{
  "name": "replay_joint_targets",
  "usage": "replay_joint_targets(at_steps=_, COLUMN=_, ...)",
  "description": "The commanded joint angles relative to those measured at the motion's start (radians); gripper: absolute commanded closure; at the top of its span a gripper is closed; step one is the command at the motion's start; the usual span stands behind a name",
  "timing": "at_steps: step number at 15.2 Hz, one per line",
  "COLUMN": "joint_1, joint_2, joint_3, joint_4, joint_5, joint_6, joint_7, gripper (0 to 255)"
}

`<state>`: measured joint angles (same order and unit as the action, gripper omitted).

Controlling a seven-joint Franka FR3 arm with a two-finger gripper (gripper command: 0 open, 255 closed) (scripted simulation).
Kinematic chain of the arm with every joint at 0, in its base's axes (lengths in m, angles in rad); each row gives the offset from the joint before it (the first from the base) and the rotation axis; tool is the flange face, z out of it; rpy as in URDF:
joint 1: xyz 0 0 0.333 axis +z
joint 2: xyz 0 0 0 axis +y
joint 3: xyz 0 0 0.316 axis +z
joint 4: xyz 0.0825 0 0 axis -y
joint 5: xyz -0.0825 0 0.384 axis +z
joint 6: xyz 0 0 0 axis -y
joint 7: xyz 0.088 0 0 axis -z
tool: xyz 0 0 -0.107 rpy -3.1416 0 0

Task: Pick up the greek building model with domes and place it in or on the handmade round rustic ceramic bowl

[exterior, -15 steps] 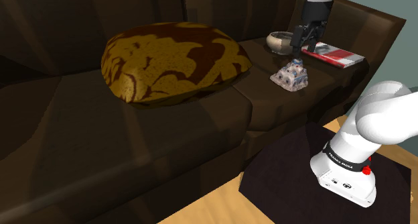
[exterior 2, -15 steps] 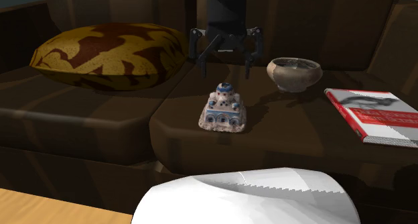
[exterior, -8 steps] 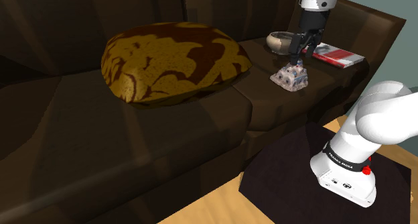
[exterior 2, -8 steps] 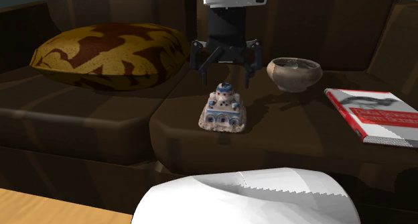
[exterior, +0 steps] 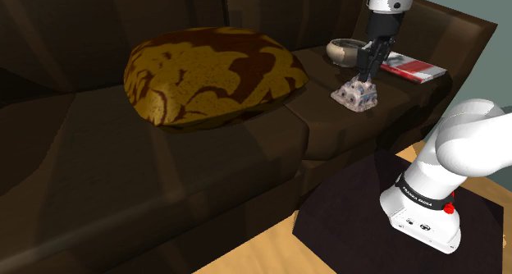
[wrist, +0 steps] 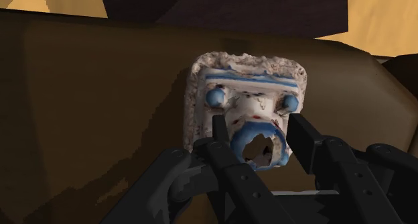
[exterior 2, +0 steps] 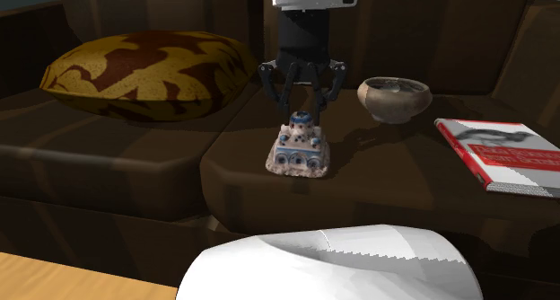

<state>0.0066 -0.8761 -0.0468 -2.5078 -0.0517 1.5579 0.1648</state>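
Grasping is the step in hand — the gripper point(exterior 2: 302, 103) hangs straight above the Greek building model point(exterior 2: 299, 152), its fingers point(wrist: 221, 139) released and standing apart on either side of the topmost blue dome point(wrist: 258, 143), low enough that the dome sits between the tips. In the wrist view one finger looks just beside the dome and the other shows a slim gap, so I judge that nothing is clasped yet. The model, white with blue domes and trim, stands upright on the dark brown sofa seat point(exterior 2: 404, 177), apart from everything else. The rustic ceramic bowl point(exterior 2: 393, 98) stands on the same seat, farther back and to the second exterior view's right of the model, near but not touching. A red and white book point(exterior 2: 498, 152) lies flat further right, and a yellow and brown cushion point(exterior 2: 148, 69) rests on the next seat to the left, well apart. The next move, by my reckoning, calls for closing the fingers squarely on the dome — a small, rounded hold that could slip or tip the model if the squeeze lands off centre. After that would come a straight lift off the seat, a short carry to above the bowl, and a gentle lowering. The model's base looks nearly as broad as the bowl's mouth, so it may rest on the rim rather than inside.
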Motion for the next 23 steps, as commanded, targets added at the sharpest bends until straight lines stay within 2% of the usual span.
replay_joint_targets(at_steps=1, joint_1=0.000, joint_2=0.000, joint_3=0.000, joint_4=-0.001, joint_5=0.000, joint_6=0.000, joint_7=0.000, gripper=255)
replay_joint_targets(at_steps=6, joint_1=0.000, joint_2=0.001, joint_3=0.000, joint_4=-0.001, joint_5=0.000, joint_6=0.000, joint_7=0.000, gripper=255)
replay_joint_targets(at_steps=23, joint_1=0.003, joint_2=0.072, joint_3=0.006, joint_4=0.273, joint_5=0.006, joint_6=-0.202, joint_7=-0.005, gripper=255)
